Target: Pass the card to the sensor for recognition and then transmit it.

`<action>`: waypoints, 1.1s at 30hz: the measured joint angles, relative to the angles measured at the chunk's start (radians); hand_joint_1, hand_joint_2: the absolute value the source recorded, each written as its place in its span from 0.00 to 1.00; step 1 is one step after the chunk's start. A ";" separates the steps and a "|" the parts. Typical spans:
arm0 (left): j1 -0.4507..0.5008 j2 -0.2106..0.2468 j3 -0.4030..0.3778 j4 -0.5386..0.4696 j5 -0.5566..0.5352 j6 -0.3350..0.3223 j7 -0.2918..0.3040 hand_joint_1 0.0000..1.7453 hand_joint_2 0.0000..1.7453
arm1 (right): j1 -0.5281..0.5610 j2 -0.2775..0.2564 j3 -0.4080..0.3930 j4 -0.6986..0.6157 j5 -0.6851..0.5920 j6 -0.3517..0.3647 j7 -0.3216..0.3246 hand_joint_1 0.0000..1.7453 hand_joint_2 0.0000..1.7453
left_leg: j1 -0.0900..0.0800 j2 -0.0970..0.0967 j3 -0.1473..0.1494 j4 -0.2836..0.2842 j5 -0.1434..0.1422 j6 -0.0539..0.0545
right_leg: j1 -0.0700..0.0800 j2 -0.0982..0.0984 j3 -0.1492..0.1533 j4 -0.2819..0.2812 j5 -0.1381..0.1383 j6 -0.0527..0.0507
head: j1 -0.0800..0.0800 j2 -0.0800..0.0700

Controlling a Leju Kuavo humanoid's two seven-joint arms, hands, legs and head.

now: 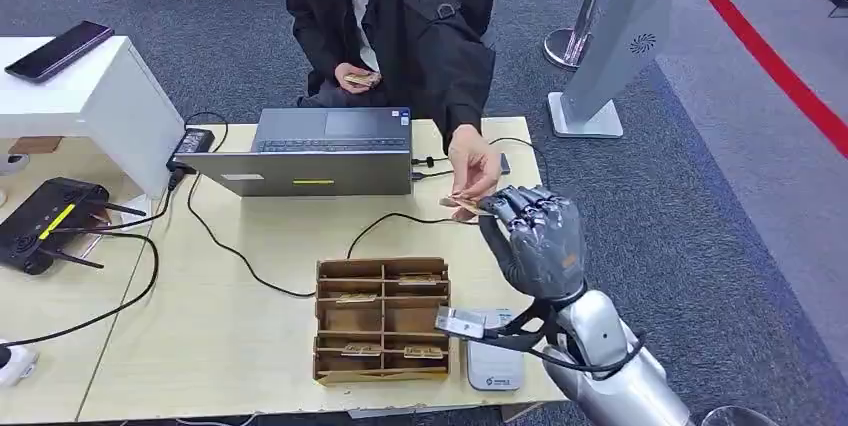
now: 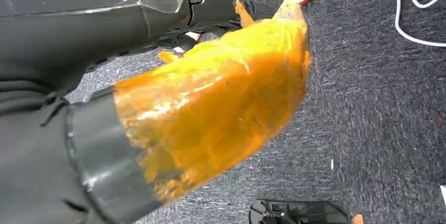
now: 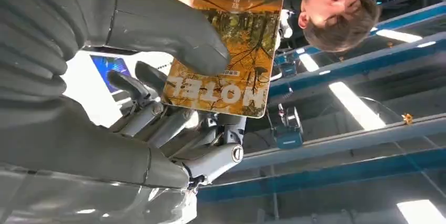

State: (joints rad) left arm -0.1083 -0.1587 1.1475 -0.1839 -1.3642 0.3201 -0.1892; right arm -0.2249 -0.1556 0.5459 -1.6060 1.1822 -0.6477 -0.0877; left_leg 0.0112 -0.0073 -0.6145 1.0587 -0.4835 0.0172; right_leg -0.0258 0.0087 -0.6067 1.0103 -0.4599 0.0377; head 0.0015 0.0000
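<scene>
From my station, nearest the body on the bench [image 1: 250, 366] I see the white sensor [image 1: 495, 364], partly covered by my right forearm. Just beyond it, my right hand [image 1: 535, 236] is raised with thumb and fingers [image 3: 158, 119] closed on one end of the card [image 3: 231, 50]. A person's hand [image 1: 475, 161] pinches the opposite end, so the card is shared between us at the bench's far right. I judge the card light, thin, stiff and glossy, hence liable to slip; it is best held flat across its faces near a short edge. In the head view it appears edge-on and small. My left hand hangs open and still.
</scene>
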 joint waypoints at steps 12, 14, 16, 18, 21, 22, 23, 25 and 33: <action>0.007 0.000 0.000 0.000 0.034 0.009 -0.010 0.00 0.00 | 0.033 0.000 0.002 -0.041 -0.246 0.026 -0.053 1.00 1.00 | 0.000 0.000 0.000 0.000 0.000 0.000 | 0.000 0.000 0.000 0.000 0.000 0.000 | 0.000 0.000; 0.011 0.001 0.000 0.000 0.038 0.010 -0.012 0.00 0.00 | 0.042 0.000 0.002 -0.052 -0.291 0.042 -0.063 1.00 1.00 | 0.000 0.000 0.000 0.000 0.000 0.000 | 0.000 0.000 0.000 0.000 0.000 0.000 | 0.000 0.000; 0.015 0.001 0.001 0.000 0.045 0.011 -0.013 0.00 0.00 | 0.053 0.000 0.002 -0.064 -0.340 0.069 -0.072 1.00 1.00 | 0.000 0.000 0.000 0.000 0.000 0.000 | 0.000 0.000 0.000 0.000 0.000 0.000 | 0.000 0.000; 0.017 0.001 0.002 0.000 0.055 0.013 -0.014 0.00 0.00 | 0.067 0.000 0.000 -0.076 -0.409 0.108 -0.081 1.00 1.00 | 0.000 0.000 0.000 0.000 0.000 0.000 | 0.000 0.000 0.000 0.000 0.000 0.000 | 0.000 0.000; 0.019 0.001 0.006 0.000 0.065 0.016 -0.014 0.00 0.00 | 0.093 -0.004 -0.006 -0.094 -0.527 0.175 -0.094 1.00 1.00 | 0.000 0.000 0.000 0.000 0.000 0.000 | 0.000 0.000 0.000 0.000 0.000 0.000 | -0.001 0.000; 0.019 0.001 0.010 0.000 0.071 0.016 -0.014 0.00 0.00 | 0.102 -0.006 -0.008 -0.100 -0.577 0.207 -0.101 1.00 1.00 | 0.000 0.000 0.000 0.000 0.000 0.000 | 0.000 0.000 0.000 0.000 0.000 0.000 | 0.000 0.000; 0.019 0.001 0.013 0.000 0.073 0.017 -0.015 0.00 0.00 | 0.111 -0.008 -0.012 -0.105 -0.626 0.238 -0.108 1.00 1.00 | 0.000 0.000 0.000 0.000 0.000 0.000 | 0.000 0.000 0.000 0.000 0.000 0.000 | 0.000 0.000; 0.019 0.002 0.020 0.000 0.079 0.018 -0.018 0.00 0.00 | 0.131 -0.014 -0.021 -0.113 -0.696 0.283 -0.124 1.00 1.00 | 0.000 0.000 0.000 0.000 0.000 0.000 | 0.000 0.000 0.000 0.000 0.000 0.000 | 0.000 0.000; 0.020 0.002 0.032 0.000 0.089 0.019 -0.020 0.00 0.00 | 0.214 -0.036 -0.070 -0.141 -0.853 0.385 -0.161 1.00 1.00 | 0.000 0.000 0.000 0.000 0.000 0.000 | 0.000 0.000 0.000 0.000 0.000 0.000 | 0.000 0.000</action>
State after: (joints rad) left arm -0.0882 -0.1568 1.1799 -0.1839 -1.2753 0.3391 -0.2091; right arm -0.0106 -0.1919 0.4757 -1.7475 0.3294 -0.2629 -0.2487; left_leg 0.0111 -0.0074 -0.6146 1.0587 -0.4839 0.0174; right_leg -0.0259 0.0085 -0.6069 1.0100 -0.4602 0.0378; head 0.0011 0.0000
